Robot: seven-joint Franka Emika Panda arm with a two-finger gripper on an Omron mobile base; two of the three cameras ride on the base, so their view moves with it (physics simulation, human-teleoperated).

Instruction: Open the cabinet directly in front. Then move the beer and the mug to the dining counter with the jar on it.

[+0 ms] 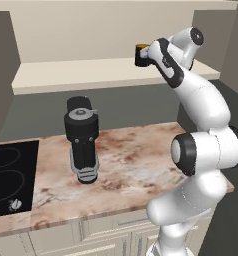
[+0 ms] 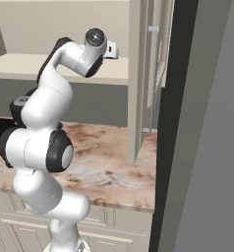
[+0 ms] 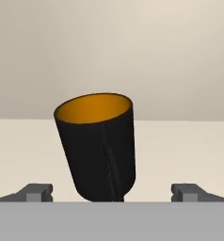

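A white robot arm reaches up into the open cabinet [image 1: 116, 75]. On its pale shelf stands the mug [image 3: 97, 143] (black outside, orange inside). The claw [image 3: 111, 192] is spread wide, one fingertip on each side of the mug, apparently not touching it. Below lies a marbled countertop [image 1: 136, 165].

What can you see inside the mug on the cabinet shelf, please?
The mug shows a yellow-orange inner wall near its rim, with no contents visible there. Its own dark wall hides the bottom. It stands on the pale shelf between the open gripper fingertips.
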